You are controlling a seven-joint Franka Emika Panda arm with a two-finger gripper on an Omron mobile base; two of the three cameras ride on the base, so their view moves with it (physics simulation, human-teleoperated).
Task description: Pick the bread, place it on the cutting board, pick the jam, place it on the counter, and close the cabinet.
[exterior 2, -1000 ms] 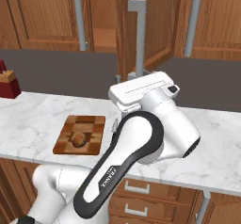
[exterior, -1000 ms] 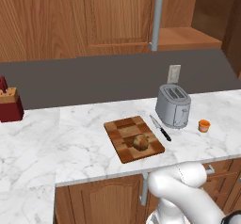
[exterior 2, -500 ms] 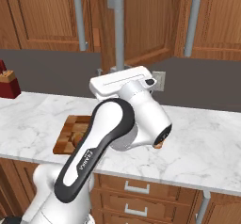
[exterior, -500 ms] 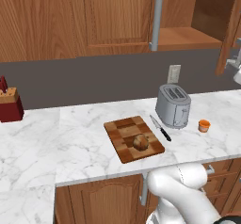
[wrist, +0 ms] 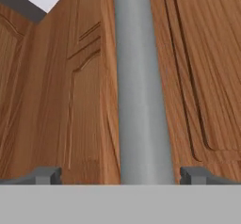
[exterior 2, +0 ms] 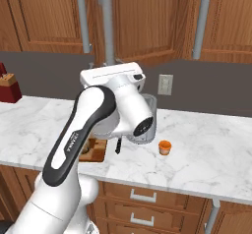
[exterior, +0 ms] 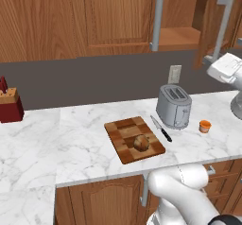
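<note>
Since the earlier frames, the cabinet door (exterior: 212, 25) had swung further toward closed, and the arm had followed it across the right base view. Its grey bar handle (wrist: 141, 86) stood upright, close before the hand camera, between the two finger tips of the gripper (wrist: 121, 175). The jaws were spread wide, one tip on each side of the handle and neither touching it; nothing was held.

A white marble counter (exterior: 85, 143) ran along the wall over brown base cupboards with drawers (exterior 2: 142, 196), below a dark grey backsplash with a wall outlet (exterior: 175, 73). The cutting board (exterior: 124, 133) lay near the front edge of the counter. The bread (exterior: 141, 142) sat on the board, near its middle. A black-handled knife (exterior: 160, 128) lay on the counter just beside the board's right edge, and a toaster (exterior: 174, 106) stood behind it near the wall. The jam (exterior: 204, 126) stood on the counter to the right of the toaster, apart from it. A red knife block (exterior: 10, 107) stood at the far left end.

Bare marble lay left of the board and right of the jam. The door was still partly open, showing the cabinet (exterior: 177, 32) shelf behind it.
</note>
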